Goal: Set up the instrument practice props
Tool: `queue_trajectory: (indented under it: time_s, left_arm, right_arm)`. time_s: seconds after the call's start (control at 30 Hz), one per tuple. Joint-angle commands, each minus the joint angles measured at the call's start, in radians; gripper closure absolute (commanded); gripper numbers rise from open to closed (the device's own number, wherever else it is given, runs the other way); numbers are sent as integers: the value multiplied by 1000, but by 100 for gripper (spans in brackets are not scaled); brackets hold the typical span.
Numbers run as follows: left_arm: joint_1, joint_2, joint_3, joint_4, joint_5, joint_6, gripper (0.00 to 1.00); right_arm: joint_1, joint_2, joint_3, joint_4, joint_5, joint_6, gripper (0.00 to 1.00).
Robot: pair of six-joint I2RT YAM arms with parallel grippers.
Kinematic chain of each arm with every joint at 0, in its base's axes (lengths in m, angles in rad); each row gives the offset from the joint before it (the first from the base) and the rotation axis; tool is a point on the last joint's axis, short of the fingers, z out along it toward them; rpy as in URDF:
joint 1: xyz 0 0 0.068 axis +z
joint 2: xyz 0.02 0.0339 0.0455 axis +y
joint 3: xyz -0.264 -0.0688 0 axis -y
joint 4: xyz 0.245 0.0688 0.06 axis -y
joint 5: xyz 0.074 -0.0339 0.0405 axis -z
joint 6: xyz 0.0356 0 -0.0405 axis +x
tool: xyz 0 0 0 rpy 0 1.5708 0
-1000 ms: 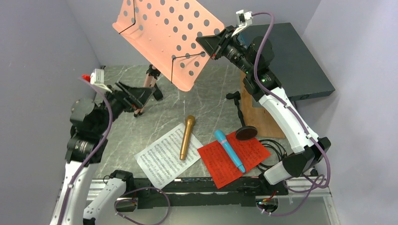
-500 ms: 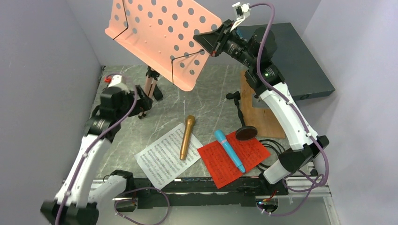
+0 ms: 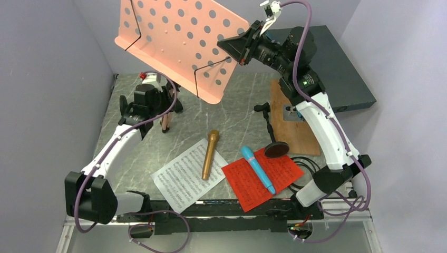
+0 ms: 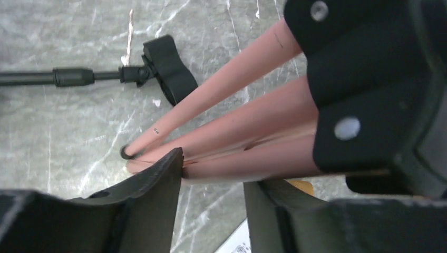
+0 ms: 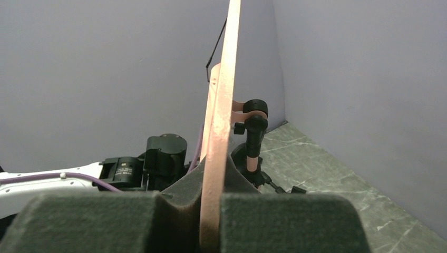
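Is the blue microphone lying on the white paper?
No, the blue microphone lies on the red page, while the gold microphone is the one resting partly on the white page.

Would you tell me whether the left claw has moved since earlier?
Yes: the left claw has swung right, away from the left wall, reaching the pink tripod legs.
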Motion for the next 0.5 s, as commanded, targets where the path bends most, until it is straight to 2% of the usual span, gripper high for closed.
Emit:
queue_trajectory:
  time_s: [0.0,0.07,0.2,0.3,0.4,0.47]
  left_arm:
    - [-19,43,-30,230,-8,3,59]
    - [-38,50,-40,277,-9,-4,64]
    - [-56,69,-57,402,53,-36,59]
    - [-69,110,-35,463,128,-59,61]
    - [-86,158,4,482,202,-60,82]
    - [-96,174,4,509,240,-76,88]
  right_arm:
    - [-6,-71,95,64,-27,-97,100]
    - [-6,-73,105,39,-21,-113,100]
    - [-6,-80,114,9,-4,-133,100]
    - [-6,-72,141,-13,-16,-127,100]
    - [-5,-70,161,-20,-21,-112,100]
    - [-5,-62,172,-24,-28,-92,100]
